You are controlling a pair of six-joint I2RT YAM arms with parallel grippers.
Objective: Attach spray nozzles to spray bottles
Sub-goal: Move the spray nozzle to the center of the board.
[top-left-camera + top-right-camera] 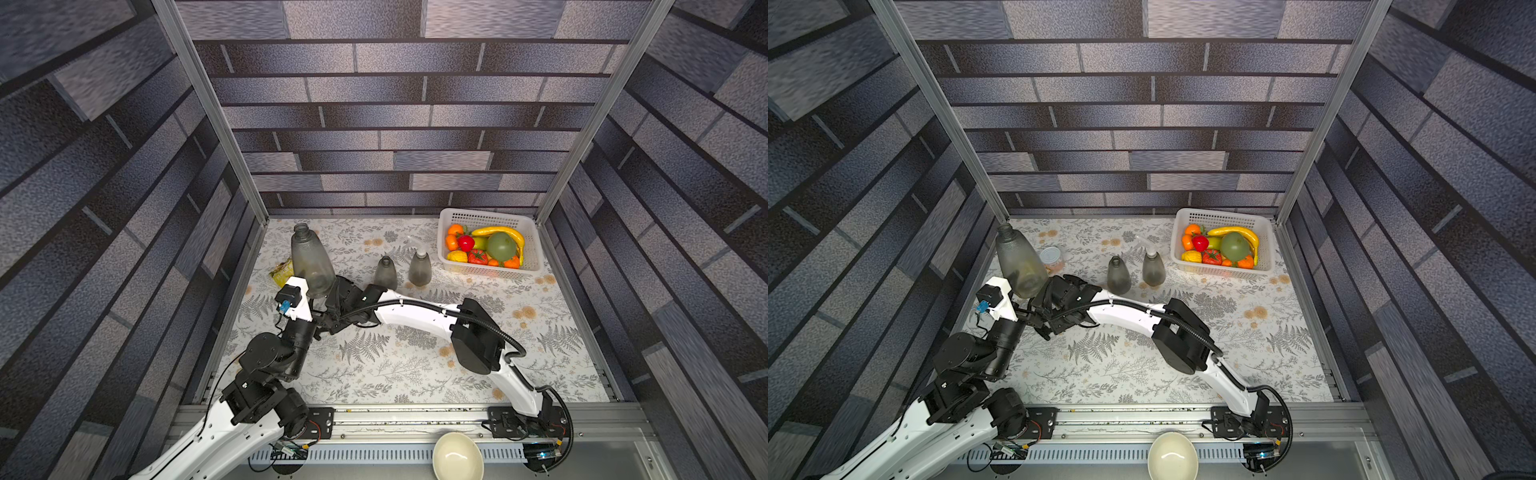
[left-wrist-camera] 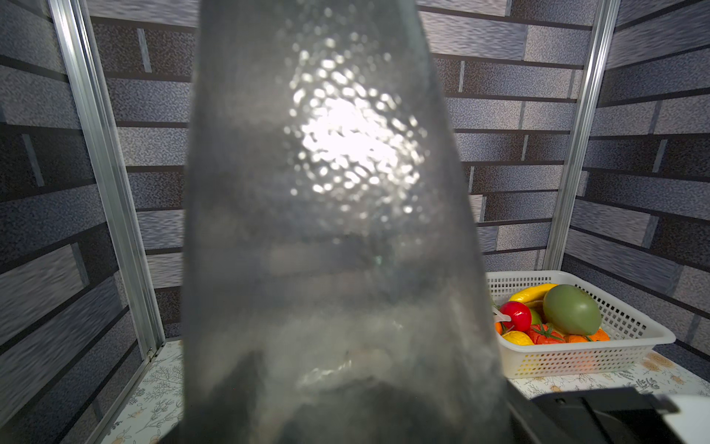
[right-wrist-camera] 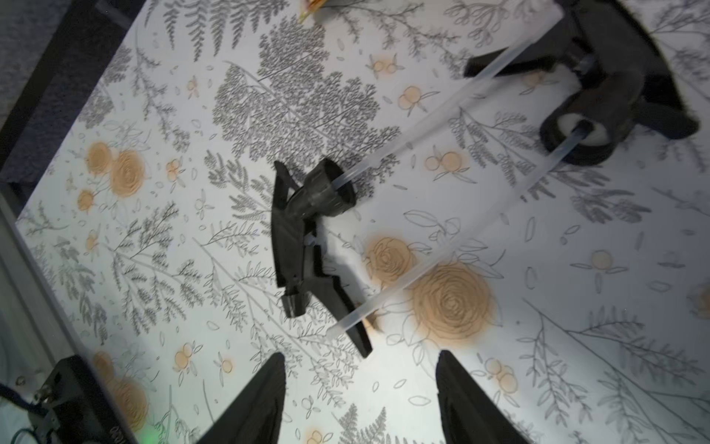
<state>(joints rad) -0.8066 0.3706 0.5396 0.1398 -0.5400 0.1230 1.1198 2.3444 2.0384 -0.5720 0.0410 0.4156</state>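
My left gripper (image 1: 314, 296) is closed on the base of the bottle (image 1: 311, 257) and holds it clear of the table (image 1: 415, 357), neck up. The neck is open, with no nozzle on it. In the left wrist view the bottle's grey wall (image 2: 330, 230) fills the middle from top to bottom, and my fingers show only as dark shapes through it.

My right gripper (image 3: 361, 388) hangs over the table just beside the left one and points down. Its jaws stand apart with nothing between them. Just ahead of its fingertips the near nozzle (image 3: 307, 238) lies flat on the table, black, with its dip tube running away from me. Farther out lies the far nozzle (image 3: 614, 96), also black. Its tube runs back toward my fingers, and the tip lies across the near nozzle's trigger.

Beyond my right gripper, in both top views, the second bottle (image 1: 385, 272) stands upright with a bare neck. The third bottle (image 1: 419, 268) stands close at its right and wears the white nozzle (image 1: 421, 252). Past those is a basket (image 1: 444, 232) of fruit. A can (image 1: 1052, 258) sits on the table beyond my left gripper, near the held bottle.
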